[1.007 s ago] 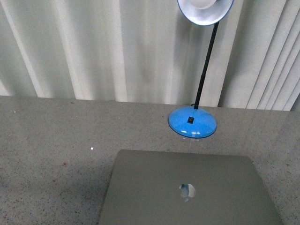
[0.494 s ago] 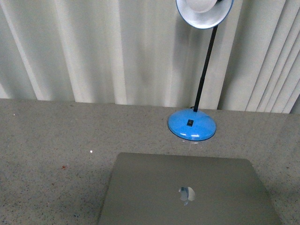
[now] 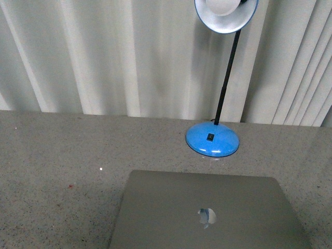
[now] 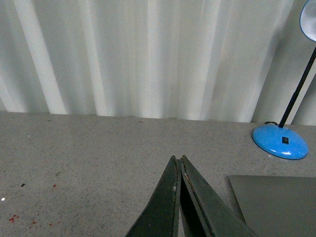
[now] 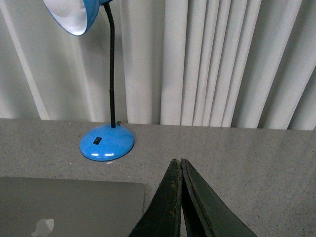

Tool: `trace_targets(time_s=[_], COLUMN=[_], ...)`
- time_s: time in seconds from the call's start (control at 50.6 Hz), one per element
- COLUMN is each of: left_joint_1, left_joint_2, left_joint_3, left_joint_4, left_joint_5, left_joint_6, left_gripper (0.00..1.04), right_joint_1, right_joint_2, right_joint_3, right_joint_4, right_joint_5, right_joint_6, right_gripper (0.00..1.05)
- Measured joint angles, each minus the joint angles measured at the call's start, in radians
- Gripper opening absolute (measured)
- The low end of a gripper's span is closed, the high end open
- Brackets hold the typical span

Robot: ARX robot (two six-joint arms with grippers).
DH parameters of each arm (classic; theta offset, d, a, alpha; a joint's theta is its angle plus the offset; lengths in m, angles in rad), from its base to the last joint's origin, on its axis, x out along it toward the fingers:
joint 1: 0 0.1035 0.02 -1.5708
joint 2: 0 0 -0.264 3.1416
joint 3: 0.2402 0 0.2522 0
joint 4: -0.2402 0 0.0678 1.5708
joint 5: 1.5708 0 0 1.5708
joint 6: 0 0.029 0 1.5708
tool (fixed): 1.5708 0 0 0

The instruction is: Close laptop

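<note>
The grey-silver laptop [image 3: 207,212] lies on the speckled grey table with its lid facing up and the apple logo showing. Its keys and screen are hidden. A corner of the lid shows in the left wrist view [image 4: 276,205] and in the right wrist view [image 5: 69,207]. My left gripper [image 4: 177,159] is shut and empty, held above the bare table beside the laptop's left edge. My right gripper [image 5: 177,161] is shut and empty, above the table beside the laptop's right edge. Neither gripper shows in the front view.
A blue desk lamp stands behind the laptop: round blue base [image 3: 212,139], black neck, shade [image 3: 226,13] overhead. White pleated curtains [image 3: 104,57] close off the table's far edge. The grey tabletop [image 3: 57,155] stretches left of the laptop.
The front view has shifted slightly: the laptop lid and table edge sit a little lower in the picture than a second ago. Nothing else has moved.
</note>
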Motion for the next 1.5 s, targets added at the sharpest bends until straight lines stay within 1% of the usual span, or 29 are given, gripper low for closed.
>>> trace_targets(time_s=[0.375,0.474,0.513,0.77,0.869,1.126,1.165,1.205,1.224,1.244,1.283,1.303,1.441,1.481,1.501], left_joint_1=[0.0,0.0,0.0,0.0,0.0,0.0,0.0,0.0,0.0,0.0,0.0,0.0,0.0,0.0,0.0], left_joint_2=[-0.101,-0.216,-0.249,-0.269,-0.269,-0.27,-0.27,-0.269,-0.269,-0.269,-0.27,-0.27,-0.27,-0.27,-0.27], left_joint_3=[0.0,0.0,0.0,0.0,0.0,0.0,0.0,0.0,0.0,0.0,0.0,0.0,0.0,0.0,0.0], left_joint_4=[-0.102,-0.252,-0.271,-0.276,-0.276,-0.277,-0.277,-0.277,-0.277,-0.277,-0.277,-0.277,-0.277,-0.277,-0.277], left_joint_5=[0.0,0.0,0.0,0.0,0.0,0.0,0.0,0.0,0.0,0.0,0.0,0.0,0.0,0.0,0.0], left_joint_6=[0.0,0.0,-0.001,-0.002,-0.002,-0.002,-0.003,-0.003,-0.003,-0.003,-0.003,-0.003,-0.003,-0.003,-0.003], left_gripper=[0.04,0.04,0.04,0.04,0.04,0.04,0.04,0.08,0.12,0.15,0.26,0.3,0.63,0.74,0.78], right_joint_1=[0.0,0.0,0.0,0.0,0.0,0.0,0.0,0.0,0.0,0.0,0.0,0.0,0.0,0.0,0.0], right_joint_2=[-0.166,-0.197,-0.209,-0.29,-0.418,-0.45,-0.45,-0.45,-0.45,-0.45,-0.45,-0.45,-0.45,-0.45,-0.45], right_joint_3=[0.0,0.0,0.0,0.0,0.001,0.001,0.001,0.001,0.001,0.001,0.001,0.001,0.001,0.001,0.001], right_joint_4=[-0.159,-0.188,-0.201,-0.283,-0.443,-0.449,-0.449,-0.449,-0.449,-0.449,-0.449,-0.449,-0.449,-0.449,-0.449], right_joint_5=[0.0,0.0,0.0,0.0,0.0,0.0,0.0,0.0,0.0,0.0,0.0,0.0,0.0,0.0,0.0], right_joint_6=[0.0,0.0,0.0,0.0,0.0,0.0,0.0,0.0,0.0,0.0,0.0,0.0,0.0,0.0,0.0], right_gripper=[0.03,0.03,0.03,0.03,0.03,0.03,0.09,0.16,0.18,0.23,0.32,0.37,0.69,0.8,0.85])
